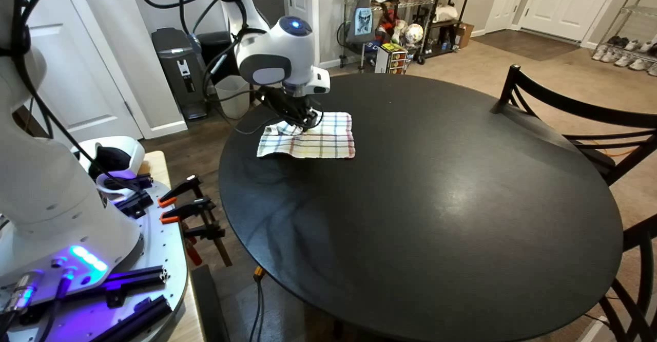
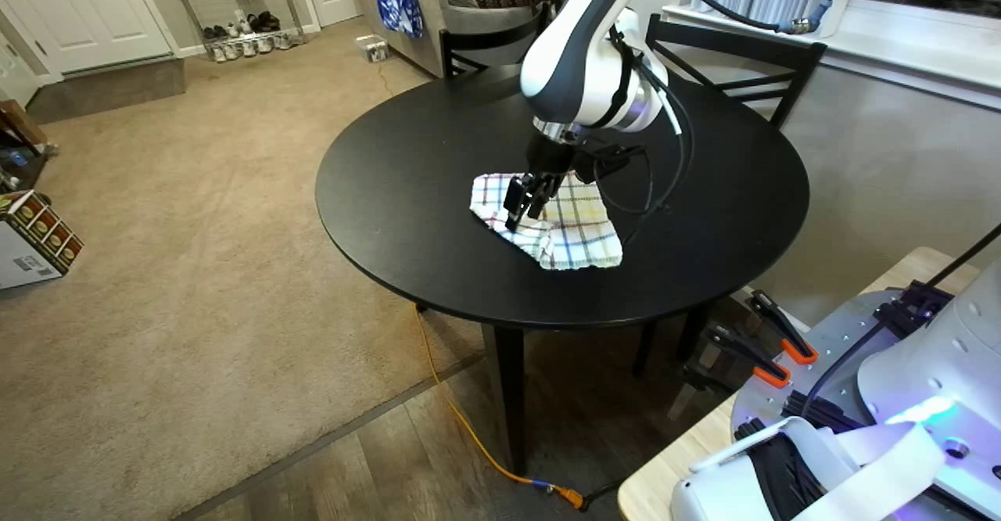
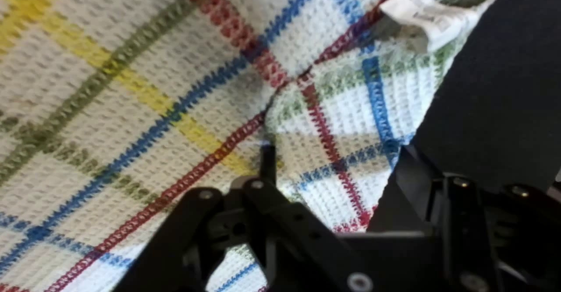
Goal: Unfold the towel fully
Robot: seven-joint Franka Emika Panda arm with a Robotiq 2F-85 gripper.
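Note:
The towel, white with coloured check stripes, lies near an edge of the round black table, in an exterior view point(image 1: 333, 141). Much of it is spread flat, but one corner looks folded over. In the wrist view a flap point(image 3: 350, 129) lies over the main part of the towel point(image 3: 131, 77), creased along a red stripe, with a white tag point(image 3: 431, 18) near its upper end. My gripper point(image 3: 337, 160) is down at this flap, its fingers point(image 3: 410, 169) well apart. The flap lies between them, not visibly pinched. In both exterior views the gripper point(image 2: 520, 208) hides part of the cloth.
The black table point(image 1: 436, 203) extends well beyond the towel. Black chairs point(image 1: 580, 106) stand at its far side. Loose cables point(image 2: 680, 169) hang from the arm beside the towel. Clamps point(image 1: 190, 208) stick out from the robot's stand near the table edge.

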